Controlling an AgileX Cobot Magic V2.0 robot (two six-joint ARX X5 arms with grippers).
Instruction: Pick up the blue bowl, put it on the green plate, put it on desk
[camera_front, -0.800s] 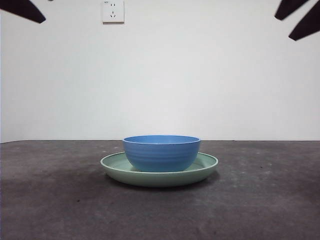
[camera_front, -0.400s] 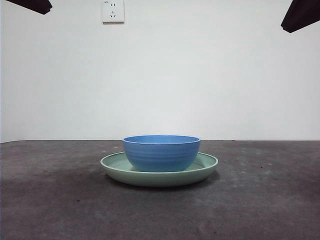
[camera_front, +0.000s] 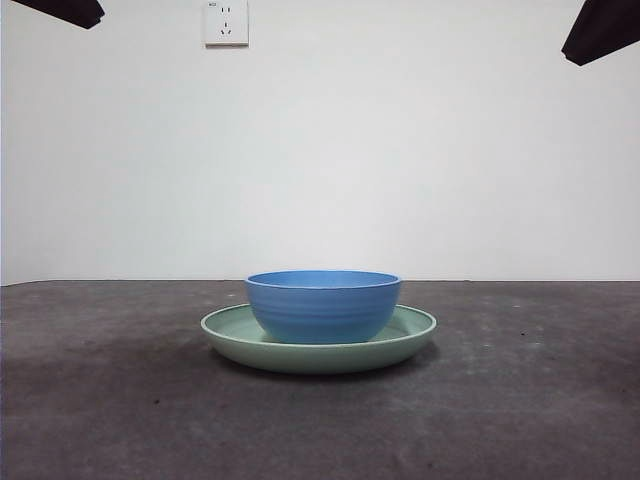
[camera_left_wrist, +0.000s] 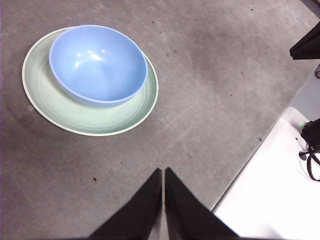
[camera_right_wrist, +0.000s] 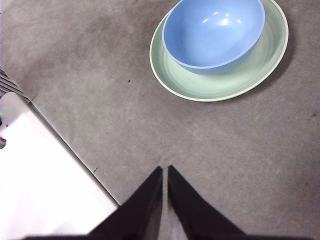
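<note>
The blue bowl (camera_front: 323, 304) stands upright inside the green plate (camera_front: 415, 335), which rests on the desk (camera_front: 540, 400) at the middle. Both wrist views show the same pair from above: blue bowl (camera_left_wrist: 97, 64) in the green plate (camera_left_wrist: 60, 107), and blue bowl (camera_right_wrist: 214, 31) in the green plate (camera_right_wrist: 220, 85). My left gripper (camera_left_wrist: 163, 172) is shut, raised well clear of the plate with nothing in it. Equally far off, my right gripper (camera_right_wrist: 165, 170) is shut and holds nothing. In the front view the arms show only as black tips at the top corners.
A white wall with a socket (camera_front: 226, 22) stands behind the desk. The desk's edge and a white surface (camera_left_wrist: 280, 195) lie beside the left gripper; a similar white surface (camera_right_wrist: 40, 185) lies beside the right one.
Over the last second the black arm tips at both top corners closed. Bowl and plate have not moved.
</note>
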